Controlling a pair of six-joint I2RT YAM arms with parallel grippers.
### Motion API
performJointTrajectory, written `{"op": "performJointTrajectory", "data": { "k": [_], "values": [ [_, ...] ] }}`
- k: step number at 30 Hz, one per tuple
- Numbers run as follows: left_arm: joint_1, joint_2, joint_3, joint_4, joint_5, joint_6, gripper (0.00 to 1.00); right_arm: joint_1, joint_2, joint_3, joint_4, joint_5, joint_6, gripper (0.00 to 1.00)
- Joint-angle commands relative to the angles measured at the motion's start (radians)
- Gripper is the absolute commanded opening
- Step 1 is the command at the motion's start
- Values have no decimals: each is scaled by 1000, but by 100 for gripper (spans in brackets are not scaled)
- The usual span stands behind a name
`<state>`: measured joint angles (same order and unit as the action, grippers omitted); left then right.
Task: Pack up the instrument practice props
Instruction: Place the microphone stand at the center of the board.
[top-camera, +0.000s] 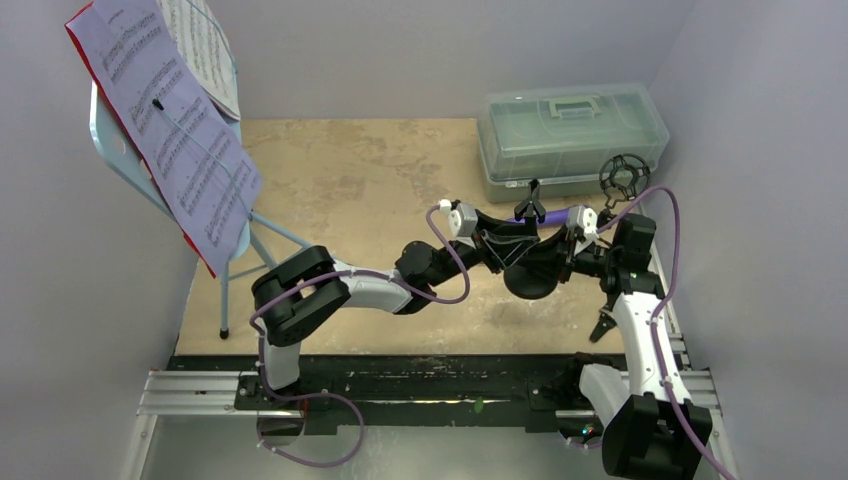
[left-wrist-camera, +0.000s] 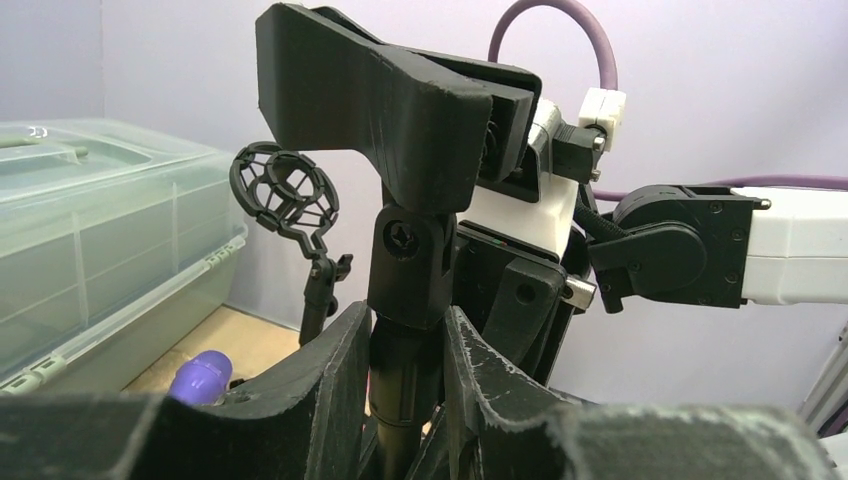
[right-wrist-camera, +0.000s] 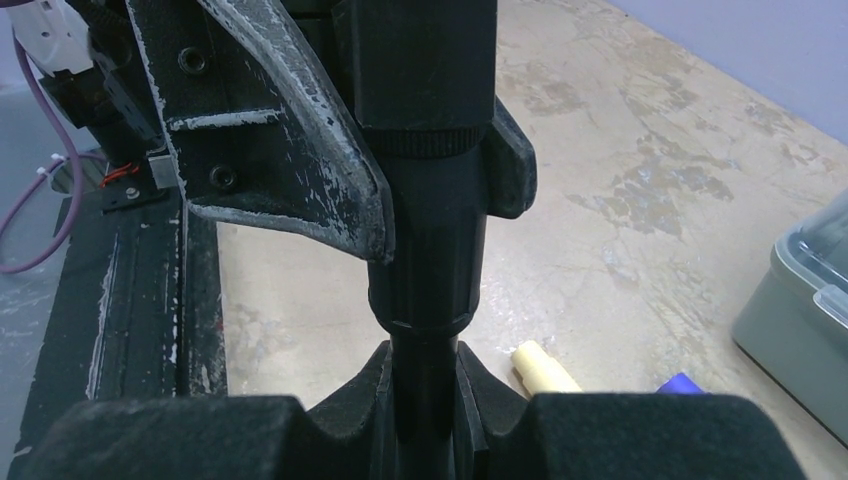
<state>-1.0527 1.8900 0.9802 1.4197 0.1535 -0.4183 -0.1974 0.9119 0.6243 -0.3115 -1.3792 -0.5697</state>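
Observation:
A black mic holder (top-camera: 530, 278) with a round base stands mid-table, its clip (left-wrist-camera: 400, 110) on top. My left gripper (left-wrist-camera: 405, 325) is shut on its stem just below the swivel joint. My right gripper (right-wrist-camera: 425, 365) is shut on the same stem lower down, from the opposite side. The purple microphone (top-camera: 545, 213) lies behind it and the cream microphone (right-wrist-camera: 545, 370) lies on the table beside it. A second mic holder (top-camera: 624, 176) with a round cage mount stands at the right. The light-blue music rest (top-camera: 118, 150) holds sheet music (top-camera: 175, 130) and a red folder (top-camera: 195, 255) at the far left.
A translucent grey-green box (top-camera: 570, 135) with a handle stands shut at the back right, close behind both grippers. A small black tool (top-camera: 603, 325) lies by the right arm. The music rest's tripod legs (top-camera: 225, 300) reach toward the left arm's base. Walls close in on three sides.

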Motion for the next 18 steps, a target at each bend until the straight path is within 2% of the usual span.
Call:
{"op": "performJointTrajectory", "data": {
  "k": [1,3,6,9,13,18],
  "values": [
    [-5,-7,25,5,37,30,0,0,-4,35,23,-38,-13,7],
    [-3,-17,17,4,26,37,0,0,-4,34,22,-38,-13,23],
    [0,-33,5,3,3,48,0,0,-6,33,5,-33,-32,56],
    [10,-45,-7,4,-11,48,0,0,-9,37,-11,-27,-44,75],
    [33,-66,-33,12,-32,51,0,0,-8,45,-28,-15,-57,85],
    [94,-111,-83,-19,-77,76,0,0,-10,66,-73,24,-101,90]
  ]
}}
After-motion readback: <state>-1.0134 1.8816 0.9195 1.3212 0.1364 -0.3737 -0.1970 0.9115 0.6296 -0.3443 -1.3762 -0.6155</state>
